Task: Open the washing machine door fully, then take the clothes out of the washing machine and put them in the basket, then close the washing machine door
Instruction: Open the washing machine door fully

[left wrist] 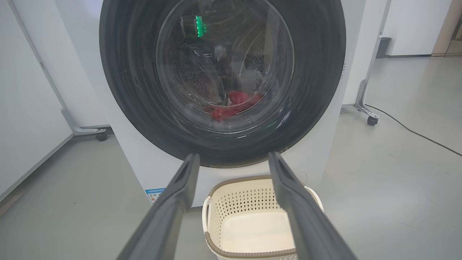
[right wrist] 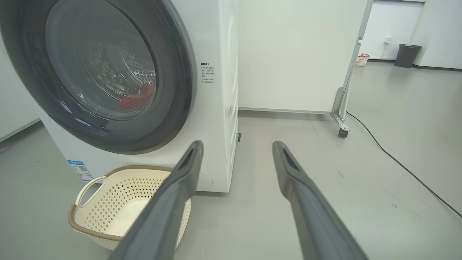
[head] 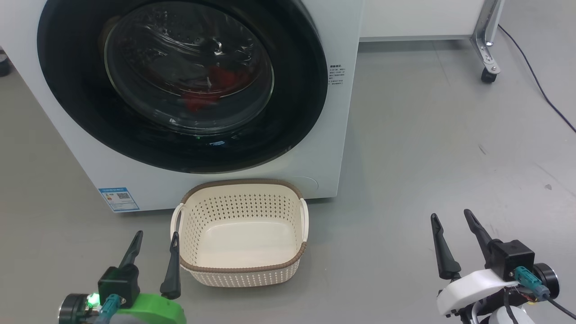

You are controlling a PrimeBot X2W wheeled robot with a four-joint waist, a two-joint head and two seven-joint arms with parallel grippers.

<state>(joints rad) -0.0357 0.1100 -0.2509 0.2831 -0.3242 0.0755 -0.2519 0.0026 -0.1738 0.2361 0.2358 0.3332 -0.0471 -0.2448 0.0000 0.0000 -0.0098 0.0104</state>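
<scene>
Big white front-loading washing machine [head: 112,166] stands on the grey floor [head: 427,135].

Its large round glossy black door [head: 189,72], with a bulging glass window, sits shut and flush to the front. Judged: opening step not yet done.

Small cream perforated plastic basket [head: 243,204] with brown rim, empty, sits on the floor just beside the machine's base, below the door.

Bright red clothes [head: 211,87] show through the glass, low in the drum.

Left gripper [head: 156,234]: fingers spread, holding nothing, just beside the basket's left wall. This is the nearer arm to the door.

Right gripper [head: 451,214]: fingers spread, holding nothing, well apart, right of the machine's corner.

The door lies ahead of and above both. Which edge carries the handle, cannot tell.
</scene>
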